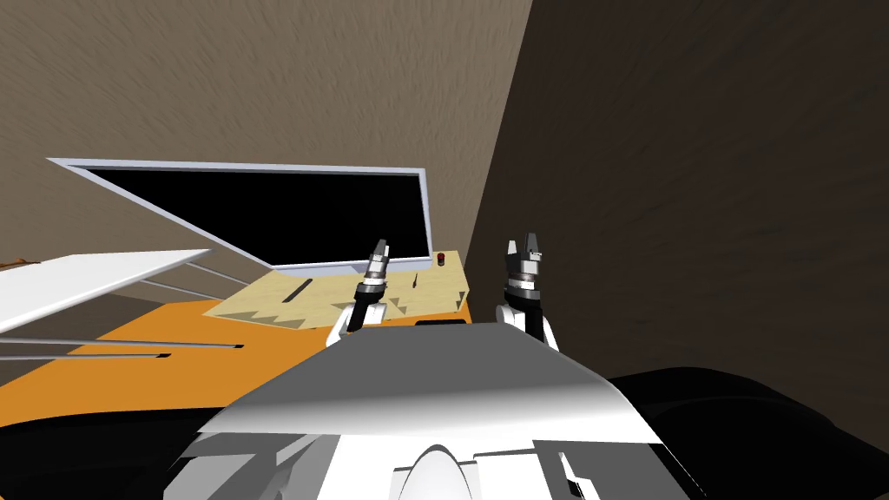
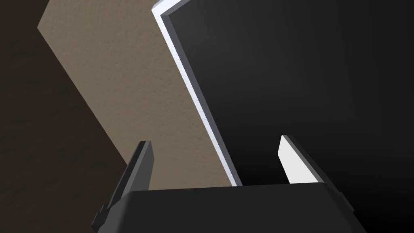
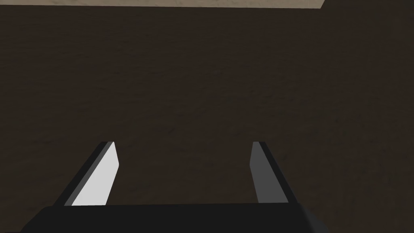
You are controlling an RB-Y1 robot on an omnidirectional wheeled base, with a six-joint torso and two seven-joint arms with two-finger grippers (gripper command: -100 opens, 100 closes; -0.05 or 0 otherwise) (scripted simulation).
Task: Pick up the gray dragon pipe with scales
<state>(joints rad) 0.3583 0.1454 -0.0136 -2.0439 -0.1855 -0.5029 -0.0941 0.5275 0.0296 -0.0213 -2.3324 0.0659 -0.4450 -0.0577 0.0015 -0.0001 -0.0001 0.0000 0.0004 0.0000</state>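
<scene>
Plainly, left gripper [image 1: 379, 252] and right gripper [image 1: 526, 246] were raised side by side, jaws spread, pinching nothing.
Under the left gripper lay a pale board [image 1: 334, 305] on an orange top [image 1: 130, 347]. At eight o'clock from that gripper lay a slim dark sliver [image 1: 298, 292], perhaps the dragon pipe. A small red item [image 1: 441, 258] sat at three o'clock.

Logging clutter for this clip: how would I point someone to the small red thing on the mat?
Find the white-framed black panel on the tan wall; below it a pale zigzag-edged mat lies on an orange surface. The red thing sits at the mat's far corner by the frame's end; the mat's other two items are dark and thin.
</scene>
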